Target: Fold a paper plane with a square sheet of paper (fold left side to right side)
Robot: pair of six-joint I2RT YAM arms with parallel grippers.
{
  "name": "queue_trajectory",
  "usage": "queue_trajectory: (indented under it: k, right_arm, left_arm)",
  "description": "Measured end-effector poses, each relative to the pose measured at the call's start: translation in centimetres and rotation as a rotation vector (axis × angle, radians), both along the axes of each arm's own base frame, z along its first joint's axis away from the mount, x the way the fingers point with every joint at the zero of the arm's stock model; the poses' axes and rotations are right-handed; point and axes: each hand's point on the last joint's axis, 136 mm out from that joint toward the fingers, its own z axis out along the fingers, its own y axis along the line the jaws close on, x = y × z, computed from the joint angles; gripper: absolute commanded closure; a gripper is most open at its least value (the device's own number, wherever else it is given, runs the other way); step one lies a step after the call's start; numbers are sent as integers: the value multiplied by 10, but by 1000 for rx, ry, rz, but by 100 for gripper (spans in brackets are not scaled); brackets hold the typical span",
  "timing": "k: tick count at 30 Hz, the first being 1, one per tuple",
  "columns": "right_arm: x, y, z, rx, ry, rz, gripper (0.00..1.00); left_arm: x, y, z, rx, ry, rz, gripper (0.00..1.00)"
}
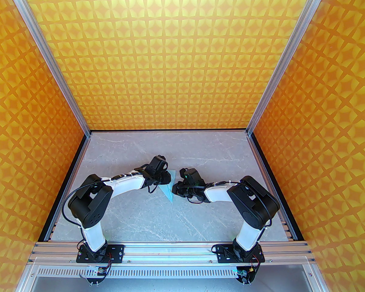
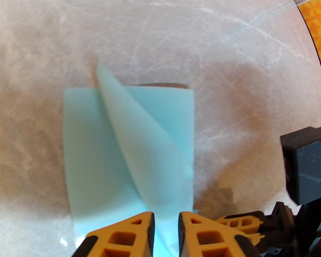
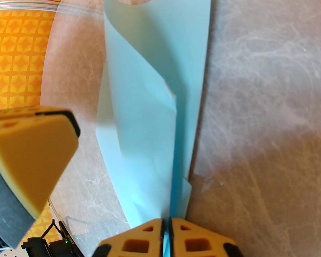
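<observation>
The paper (image 1: 170, 187) is lying mid-table (image 1: 133, 220), between the two claws, which are meeting over it. From above it is showing only as a narrow pale-blue sliver pointing toward the arm bases, with the left claw (image 1: 165, 179) covering its left side and the right claw (image 1: 178, 190) reaching in at its right. This view is not revealing how either pair of jaws is standing.

The left wrist camera is giving the paper's shape: a flat blue sheet (image 2: 91, 148) lying on the marble, with a pointed flap (image 2: 139, 143) rising off it and slanting across. The left claw (image 2: 165, 216) is straddling the near edge with a narrow gap between its jaws and paper running into that gap; I cannot tell whether they are pinching it. The right claw's orange fingers (image 2: 240, 221) are peeking in low at the right.

The right wrist camera is settling the other side: the right claw (image 3: 166, 221) is clamping the paper's near tip, jaws almost touching. From here the flap (image 3: 139, 95) is curling upward, and one left finger (image 3: 29, 154) is hanging blurred at the left.
</observation>
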Motion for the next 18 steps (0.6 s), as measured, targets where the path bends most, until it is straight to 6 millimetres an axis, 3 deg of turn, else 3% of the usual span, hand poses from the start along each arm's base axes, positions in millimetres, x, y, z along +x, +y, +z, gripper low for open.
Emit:
queue_trajectory:
  k: [7,18]
  right_arm:
    - [0,0,0,0,1,0,87]
    - [0,0,0,1,2,1,88]
  left_arm:
    - [-6,-2,2,-34,22,-1,88]
    - [-59,4,-13,-119,160,65,95]
